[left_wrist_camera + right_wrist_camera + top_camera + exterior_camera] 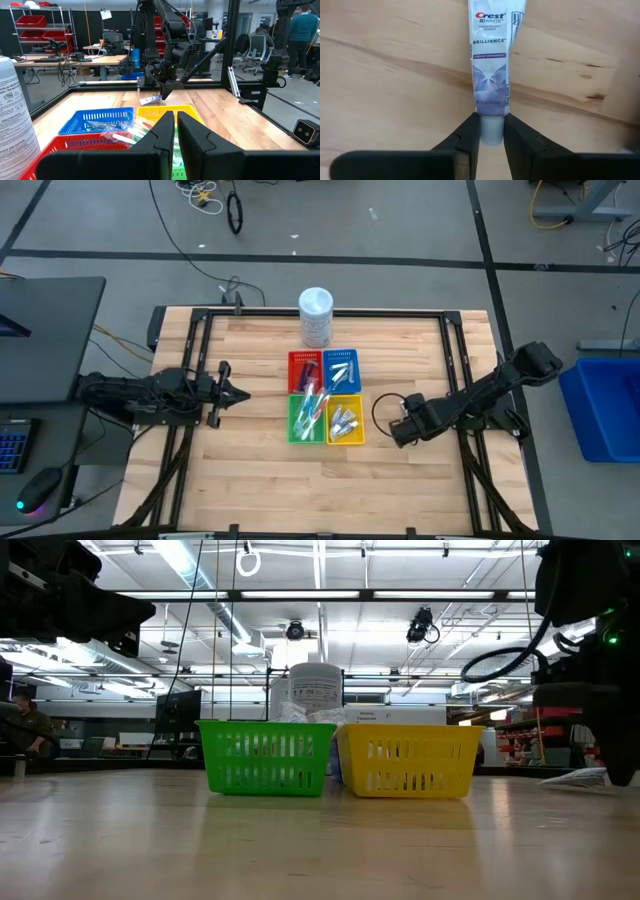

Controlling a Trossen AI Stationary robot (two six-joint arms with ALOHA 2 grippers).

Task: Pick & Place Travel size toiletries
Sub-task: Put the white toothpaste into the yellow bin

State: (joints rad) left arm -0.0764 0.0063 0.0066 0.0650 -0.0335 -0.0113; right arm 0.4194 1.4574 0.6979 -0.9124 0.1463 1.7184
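A small white toothpaste tube (491,60) lies flat on the wooden table to the right of the trays, and my right gripper (491,137) is shut on its cap end. The low view shows the tube (580,778) beside that gripper, and the left wrist view shows it (150,100) farther off. The red (303,370), blue (341,367), green (306,420) and yellow (346,420) trays hold several small toiletries. My left gripper (240,393) waits shut, left of the trays, pointing level toward them. My right gripper pinches the tube's white cap (491,131) between its two fingers (468,137), one on each side. The fingers come from above, pointing down, and stand across the tube's end. The tube's body (492,75) lies on the table, stretching away from the fingers.
A tall white cylindrical tub (316,315) stands behind the trays at the table's far side. A black frame (452,360) runs along the table's edges. Bare wood lies in front of the trays and around the right gripper.
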